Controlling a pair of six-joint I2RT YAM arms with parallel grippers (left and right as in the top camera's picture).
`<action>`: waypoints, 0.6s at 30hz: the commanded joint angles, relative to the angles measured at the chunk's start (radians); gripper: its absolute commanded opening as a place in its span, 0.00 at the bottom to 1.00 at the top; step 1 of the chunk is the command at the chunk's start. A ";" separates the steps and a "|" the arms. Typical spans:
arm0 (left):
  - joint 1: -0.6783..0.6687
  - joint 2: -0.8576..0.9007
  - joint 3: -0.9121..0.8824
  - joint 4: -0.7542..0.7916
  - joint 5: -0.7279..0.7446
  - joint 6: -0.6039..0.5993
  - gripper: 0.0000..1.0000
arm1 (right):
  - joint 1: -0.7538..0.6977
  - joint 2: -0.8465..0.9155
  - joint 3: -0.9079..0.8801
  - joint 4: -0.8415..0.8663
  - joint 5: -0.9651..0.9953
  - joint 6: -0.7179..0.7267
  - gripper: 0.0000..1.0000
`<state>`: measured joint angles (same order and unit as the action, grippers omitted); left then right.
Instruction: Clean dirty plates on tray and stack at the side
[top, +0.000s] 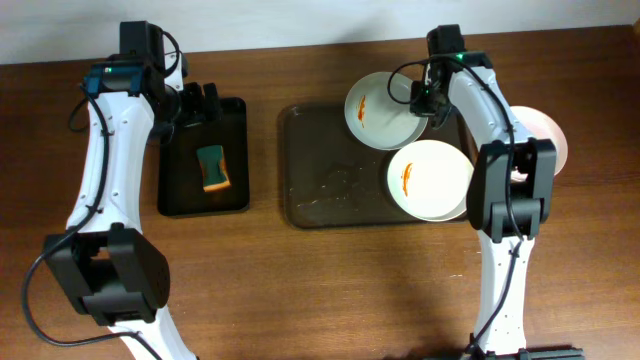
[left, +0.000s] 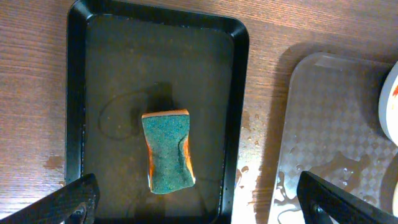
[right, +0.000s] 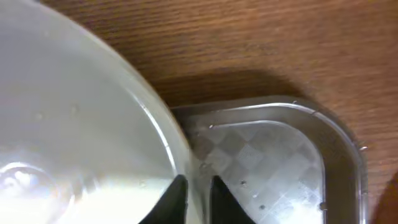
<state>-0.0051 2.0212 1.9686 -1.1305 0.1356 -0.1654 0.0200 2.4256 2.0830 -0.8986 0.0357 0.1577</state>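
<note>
We see a wooden table (top: 300, 290). Left of the tray (top: 330, 180), our left gripper (top: 198, 103) hangs, jaws spread wide, over a black tray (top: 172, 190) holding a sponge (top: 212, 167). At the tray's far right corner, our right gripper (right: 198, 196) pinches the far plate (top: 375, 110) by its rim. The near plate (top: 430, 180) sits at the tray's near right corner, and a third plate (top: 550, 140) lies just right of the tray.

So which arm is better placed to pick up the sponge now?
Left. The left gripper hangs open over the black tray, near the sponge; the right gripper is shut on the upper dirty plate's rim.
</note>
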 joint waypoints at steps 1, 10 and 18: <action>0.002 -0.011 0.011 -0.001 0.010 -0.009 1.00 | 0.000 0.018 0.001 -0.017 -0.069 0.003 0.04; 0.002 -0.011 0.011 -0.001 0.010 -0.009 1.00 | 0.119 0.018 0.001 -0.144 -0.346 0.005 0.04; 0.002 -0.011 0.011 -0.001 0.010 -0.009 1.00 | 0.266 0.018 -0.001 -0.396 -0.131 0.082 0.04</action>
<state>-0.0051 2.0212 1.9686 -1.1301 0.1356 -0.1654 0.2707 2.4268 2.0830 -1.2652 -0.2234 0.2096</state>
